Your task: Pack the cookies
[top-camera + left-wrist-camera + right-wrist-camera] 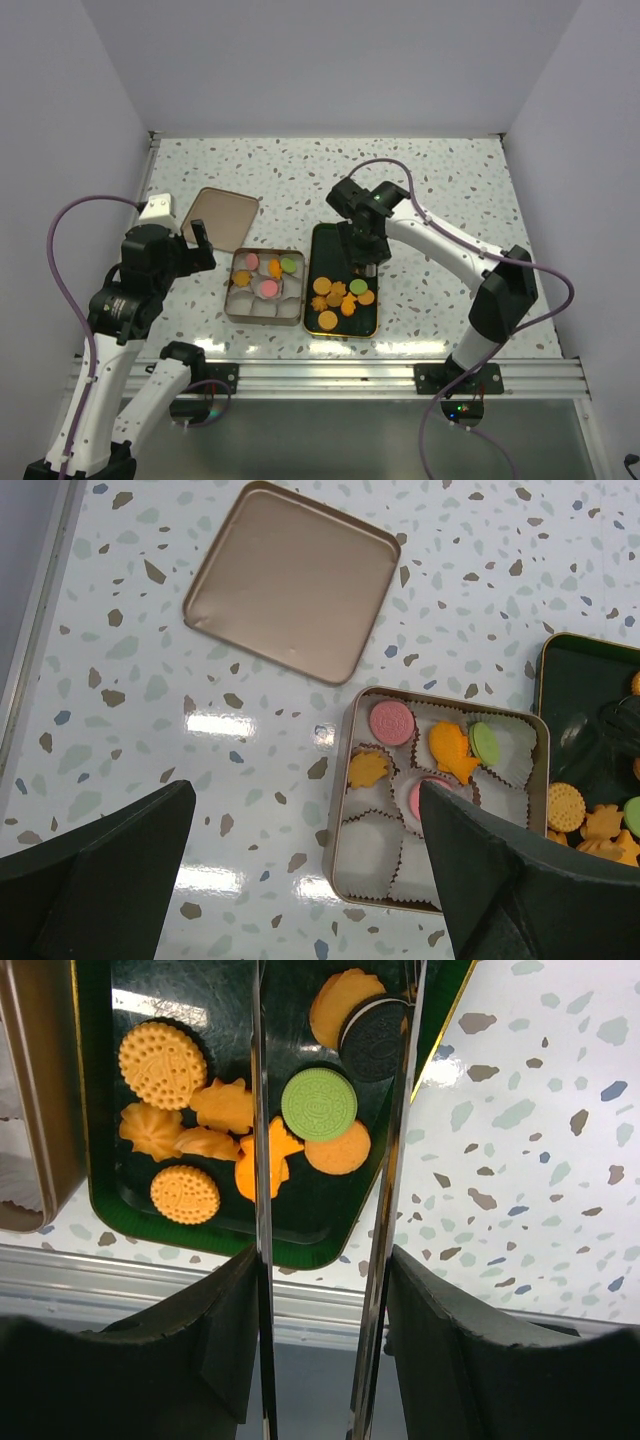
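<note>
While the right gripper (364, 266) hangs half-open, empty, a green cookie (318, 1103) lies between its jaws

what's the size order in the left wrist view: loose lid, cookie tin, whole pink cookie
1. loose lid and cookie tin: about alike, not ranked
2. whole pink cookie

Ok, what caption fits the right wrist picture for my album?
Open right hand over the dark tray, fingers framing a green cookie.
</note>
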Controlling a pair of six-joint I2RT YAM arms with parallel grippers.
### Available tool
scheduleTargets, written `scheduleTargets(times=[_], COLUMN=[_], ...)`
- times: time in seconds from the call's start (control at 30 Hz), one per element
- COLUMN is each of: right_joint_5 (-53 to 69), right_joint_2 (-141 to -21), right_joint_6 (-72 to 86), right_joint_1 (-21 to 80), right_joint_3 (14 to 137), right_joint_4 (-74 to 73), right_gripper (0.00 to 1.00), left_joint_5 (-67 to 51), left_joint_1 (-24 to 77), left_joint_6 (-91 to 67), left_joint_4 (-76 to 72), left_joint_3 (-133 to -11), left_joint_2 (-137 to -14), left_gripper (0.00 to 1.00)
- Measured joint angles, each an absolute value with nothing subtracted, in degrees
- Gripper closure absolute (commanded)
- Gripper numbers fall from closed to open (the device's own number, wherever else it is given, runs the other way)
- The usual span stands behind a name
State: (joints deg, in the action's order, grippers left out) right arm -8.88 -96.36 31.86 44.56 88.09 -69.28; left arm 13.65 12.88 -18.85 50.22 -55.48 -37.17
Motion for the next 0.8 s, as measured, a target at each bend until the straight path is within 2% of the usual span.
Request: scheduleTargets(times=[0.33,0.8], right_joint_5=[-8.36,-4.64], right_joint_2=[-99.09,-103.07], right_joint_6=[30.96,30.41], right_joint_1=[44.56,44.56], right_joint_3=[89.78,106.32], right_joint_4=[-69.60,-70.76], right_gripper=[0.64,0.67], left_joint_5=[13.65,13.65], left_joint_1=[12.88,12.88], left_joint_6=[-18.85,-18.85], left_joint_4=[50.22,50.22], left_joint_3=[-55.48,-55.48], left_joint_2=[-37.36,-37.50], left_gripper=[0.00,0.00])
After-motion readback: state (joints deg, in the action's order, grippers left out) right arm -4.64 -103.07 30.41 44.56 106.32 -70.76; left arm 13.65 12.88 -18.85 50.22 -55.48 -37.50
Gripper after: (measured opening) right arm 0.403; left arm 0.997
